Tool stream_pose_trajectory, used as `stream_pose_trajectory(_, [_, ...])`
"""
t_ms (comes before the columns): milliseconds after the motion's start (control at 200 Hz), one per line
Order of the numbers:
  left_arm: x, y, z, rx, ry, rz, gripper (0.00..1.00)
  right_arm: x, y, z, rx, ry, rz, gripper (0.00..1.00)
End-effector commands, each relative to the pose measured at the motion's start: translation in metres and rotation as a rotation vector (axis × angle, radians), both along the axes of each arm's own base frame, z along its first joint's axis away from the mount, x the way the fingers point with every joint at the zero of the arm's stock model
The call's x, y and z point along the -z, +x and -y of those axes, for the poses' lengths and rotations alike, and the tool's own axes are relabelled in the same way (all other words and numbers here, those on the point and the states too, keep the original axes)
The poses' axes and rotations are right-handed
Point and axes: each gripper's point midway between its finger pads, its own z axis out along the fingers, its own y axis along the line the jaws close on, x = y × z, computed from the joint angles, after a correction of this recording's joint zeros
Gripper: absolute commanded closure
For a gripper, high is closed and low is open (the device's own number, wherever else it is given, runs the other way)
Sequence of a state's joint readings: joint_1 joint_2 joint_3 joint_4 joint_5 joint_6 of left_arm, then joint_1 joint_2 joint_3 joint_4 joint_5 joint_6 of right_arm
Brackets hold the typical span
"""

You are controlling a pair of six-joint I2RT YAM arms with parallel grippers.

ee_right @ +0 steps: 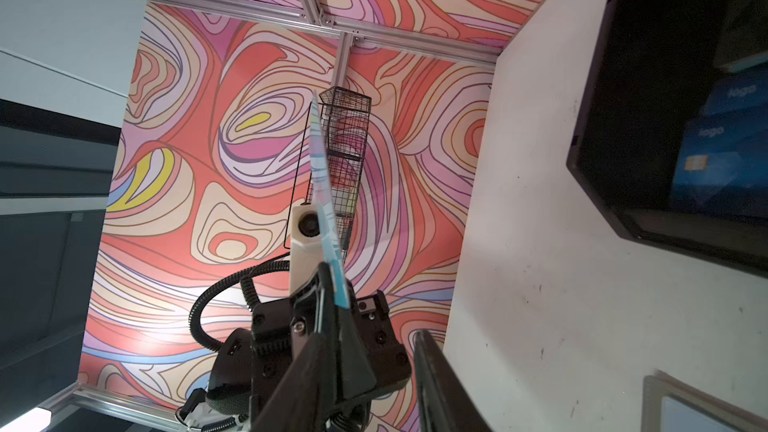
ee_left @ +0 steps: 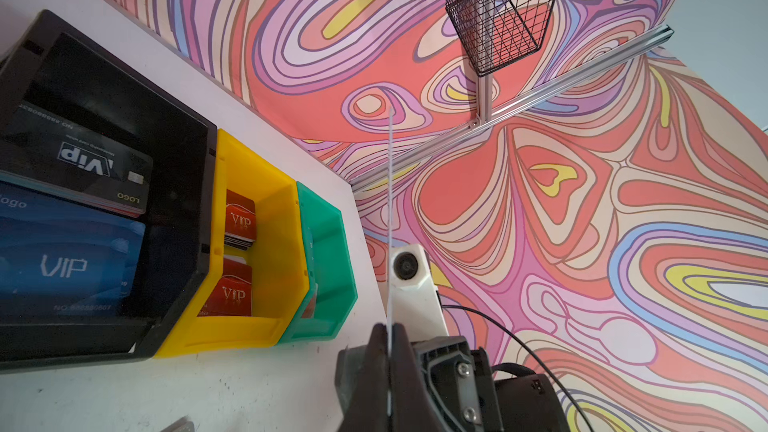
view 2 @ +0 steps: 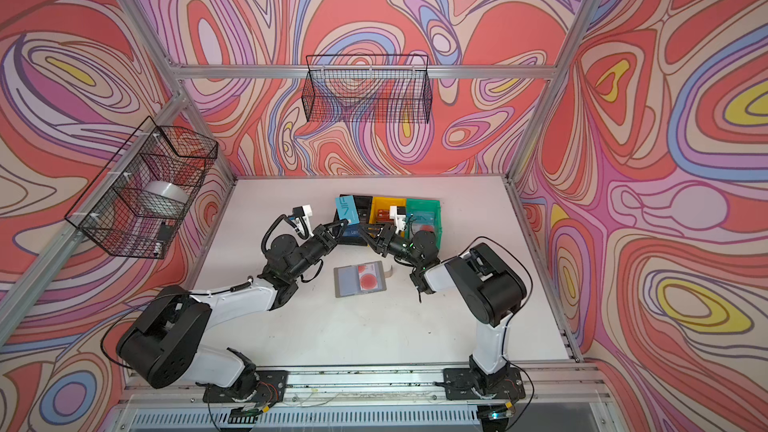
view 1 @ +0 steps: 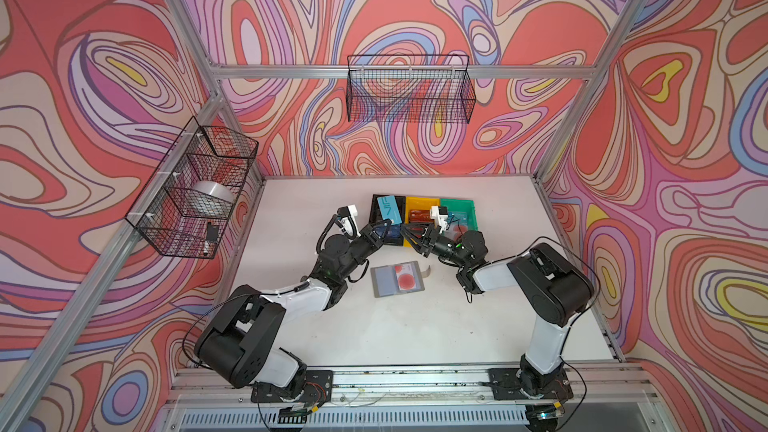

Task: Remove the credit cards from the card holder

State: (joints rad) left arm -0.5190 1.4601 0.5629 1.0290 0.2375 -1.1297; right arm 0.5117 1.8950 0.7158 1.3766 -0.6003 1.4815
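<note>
Card holder [view 1: 397, 279] is laid open on desk [view 1: 374, 326]; light blue card [view 1: 390, 210] is pinched in left tool [ee_left: 389, 334]; right tool [view 1: 409, 233] is held parted.

Both my arms reach forward over the table, elbows out, wrists turned in toward each other. Left arm [view 1: 305, 293] angles right. Left gripper [view 1: 389, 225] is clamped tight on a light blue card [ee_left: 390, 201], which stands upright, edge-on in the left wrist view. Right arm [view 1: 492, 277] angles left. Right gripper [view 1: 409, 238] sits close to the left one, jaws parted.
</note>
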Motion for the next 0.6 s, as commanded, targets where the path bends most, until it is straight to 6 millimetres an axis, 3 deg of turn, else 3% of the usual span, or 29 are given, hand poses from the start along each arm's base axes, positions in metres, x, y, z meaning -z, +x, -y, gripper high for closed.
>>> stream_pose_trajectory(0, [-0.014,-0.003,0.001,-0.002,-0.027,0.052,1.00,-0.024,-0.005,-0.003,0.002,0.071,0.076,0.62])
stream_pose_trajectory(471, [-0.014,-0.005,0.007,0.002,-0.023,0.057,1.00,-0.035,0.007,-0.012,-0.012,0.096,0.105,0.64])
stream_pose_trajectory(596, [-0.014,-0.003,0.008,0.003,-0.017,0.053,1.00,-0.038,0.010,-0.015,-0.020,0.102,0.112,0.71])
